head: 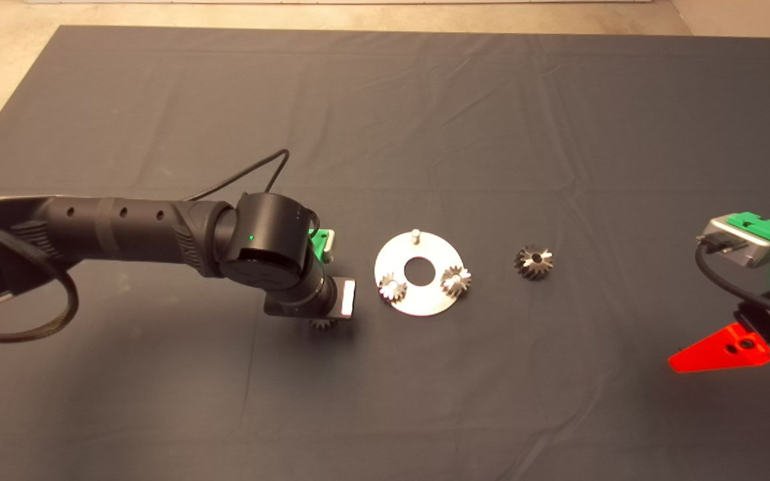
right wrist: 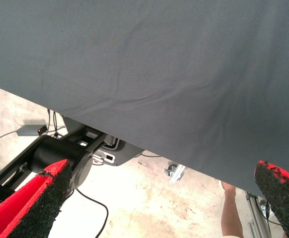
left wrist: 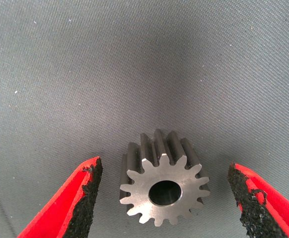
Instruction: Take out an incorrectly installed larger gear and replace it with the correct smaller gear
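Soft, even overhead light leaves faint shadows beneath the left arm. The round silver plate gleams mildly. The wrist views stay sharp.

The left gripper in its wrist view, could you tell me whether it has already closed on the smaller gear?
No, the left gripper is open, with a clear gap between each pad and the smaller gear lying on the mat.
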You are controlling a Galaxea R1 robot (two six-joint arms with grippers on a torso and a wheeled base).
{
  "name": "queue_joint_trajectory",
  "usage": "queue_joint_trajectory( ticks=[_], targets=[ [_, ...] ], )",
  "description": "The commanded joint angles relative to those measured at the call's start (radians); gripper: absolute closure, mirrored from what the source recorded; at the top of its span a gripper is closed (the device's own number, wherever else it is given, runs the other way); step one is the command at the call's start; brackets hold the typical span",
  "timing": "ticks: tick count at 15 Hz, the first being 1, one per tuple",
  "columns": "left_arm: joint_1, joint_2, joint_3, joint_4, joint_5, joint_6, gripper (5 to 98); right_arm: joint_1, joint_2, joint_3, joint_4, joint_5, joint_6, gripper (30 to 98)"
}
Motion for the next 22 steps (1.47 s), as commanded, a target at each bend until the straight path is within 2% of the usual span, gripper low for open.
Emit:
queue_joint_trajectory(
  ticks=[1,4,15,17,22],
  targets=[
    [0.005,-0.010,0.002,0.014,0.133,0.017,38.8,0.022,-0.003,0.004,0.034,0.002,0.005,30.8],
    [0.022,-0.010,0.000,0.016,0.133,0.020,41.3,0.022,-0.005,0.004,0.034,0.002,0.005,30.8],
    [0.022,-0.009,0.003,0.017,0.133,0.026,53.6,0.022,-0.005,0.004,0.034,0.003,0.005,30.8],
    [0.022,-0.010,-0.001,0.017,0.133,0.026,58.5,0.022,-0.005,0.004,0.034,0.004,0.005,30.8],
    [0.022,-0.006,0.002,0.021,0.133,0.028,61.9,0.022,-0.005,0.004,0.034,0.002,0.005,30.8]
  ],
)
